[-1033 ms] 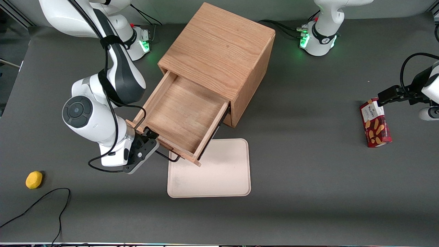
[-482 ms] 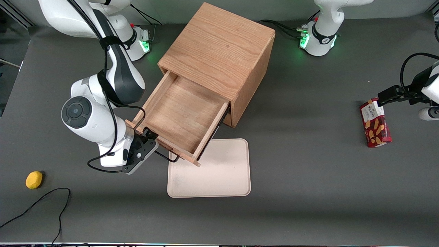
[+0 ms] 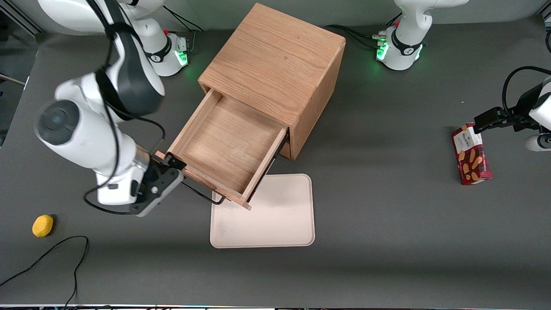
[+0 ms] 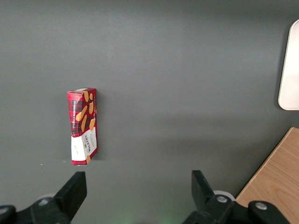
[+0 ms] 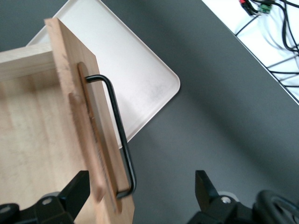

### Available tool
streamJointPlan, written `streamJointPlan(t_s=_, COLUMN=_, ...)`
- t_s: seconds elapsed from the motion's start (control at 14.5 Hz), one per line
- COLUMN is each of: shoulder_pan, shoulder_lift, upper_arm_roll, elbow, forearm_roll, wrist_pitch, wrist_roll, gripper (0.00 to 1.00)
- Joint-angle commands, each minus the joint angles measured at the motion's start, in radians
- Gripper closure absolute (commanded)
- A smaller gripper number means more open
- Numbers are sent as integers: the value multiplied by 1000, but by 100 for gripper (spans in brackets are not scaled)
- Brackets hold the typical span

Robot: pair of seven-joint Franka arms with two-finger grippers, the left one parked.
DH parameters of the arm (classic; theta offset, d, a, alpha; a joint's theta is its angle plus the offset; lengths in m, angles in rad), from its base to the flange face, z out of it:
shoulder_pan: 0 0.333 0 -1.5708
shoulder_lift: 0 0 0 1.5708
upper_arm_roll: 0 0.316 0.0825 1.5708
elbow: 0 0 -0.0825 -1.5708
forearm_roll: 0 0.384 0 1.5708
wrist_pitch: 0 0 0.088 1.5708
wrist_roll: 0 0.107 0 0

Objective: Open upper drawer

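Observation:
The oak cabinet (image 3: 275, 64) has its upper drawer (image 3: 224, 146) pulled far out, and the light-wood inside holds nothing. Its black wire handle (image 3: 202, 196) sticks out from the drawer front above the tray. My right gripper (image 3: 175, 168) hovers at the handle's end nearest the working arm's end of the table, raised above the drawer front. It is open. In the right wrist view the handle (image 5: 119, 135) and the drawer front (image 5: 88, 116) lie between the widely spread fingers (image 5: 77, 191) of the gripper (image 5: 140, 191), touching neither one.
A beige tray (image 3: 275, 215) lies on the table in front of the drawer, partly under it. A yellow lemon (image 3: 42, 225) and a black cable (image 3: 51, 254) lie toward the working arm's end. A red cookie box (image 3: 471, 155) lies toward the parked arm's end.
My right arm has lifted straight up, staying over the handle's end. The drawer stays pulled out as before.

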Motion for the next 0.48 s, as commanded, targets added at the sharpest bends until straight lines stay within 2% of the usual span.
streamJointPlan(t_s=0.0, shoulder_pan=-2, shoulder_lift=6, upper_arm_roll=-11, elbow=115, forearm_roll=11, wrist_pitch=-132, wrist_roll=58, gripper=0)
streamJointPlan(t_s=0.41, shoulder_pan=-2, shoulder_lift=-65, upper_arm_roll=-77, elbow=170, forearm_roll=6, wrist_pitch=-269, wrist_roll=72, gripper=0)
